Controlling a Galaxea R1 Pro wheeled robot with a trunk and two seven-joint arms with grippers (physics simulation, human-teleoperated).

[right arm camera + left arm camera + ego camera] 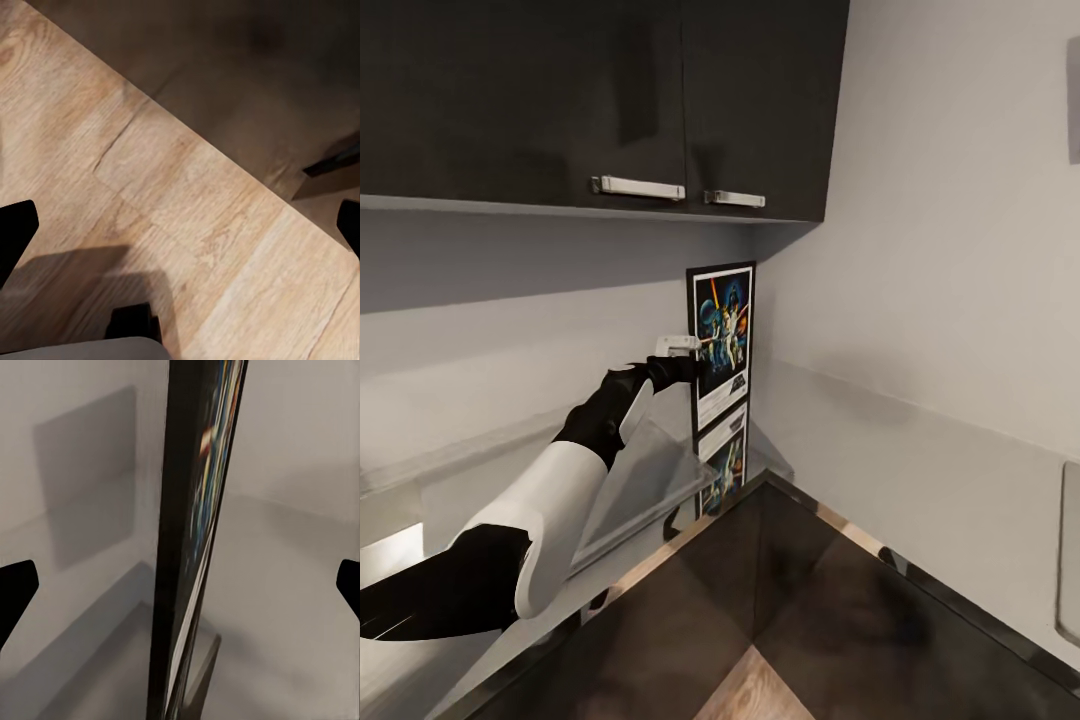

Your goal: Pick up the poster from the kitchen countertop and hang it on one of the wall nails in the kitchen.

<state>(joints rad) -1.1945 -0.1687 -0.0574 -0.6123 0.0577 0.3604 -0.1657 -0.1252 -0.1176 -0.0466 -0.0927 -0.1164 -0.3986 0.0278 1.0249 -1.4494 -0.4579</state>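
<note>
Left arm (550,490): glossy white shell over black joints, reaching from the lower left toward the corner of the room.
Left gripper (698,366): at the poster's left edge in the head view; in the left wrist view its black fingertips (15,592) stand wide apart at the two borders, with the poster edge-on between them and neither tip touching it, so it is spread open and has hold of nothing.
Kitchen countertop (920,480): smooth glossy grey, L-shaped, turning the corner, with a shiny metal strip along its front edge above dark glossy cabinet fronts.
Poster (721,345): upright thin rectangle, black frame, white border, colourful figures on dark blue; it stands on the countertop in the corner, and its mirror image shows in the surface below.
Upper cabinets (600,100): flat dark doors with pale bar handles (641,187).
Wall (960,200): plain pale grey, matte.
Right gripper (180,225): black fingertips far apart at the picture's sides, open and empty, over a light wood-grain plank floor (187,217).
</note>
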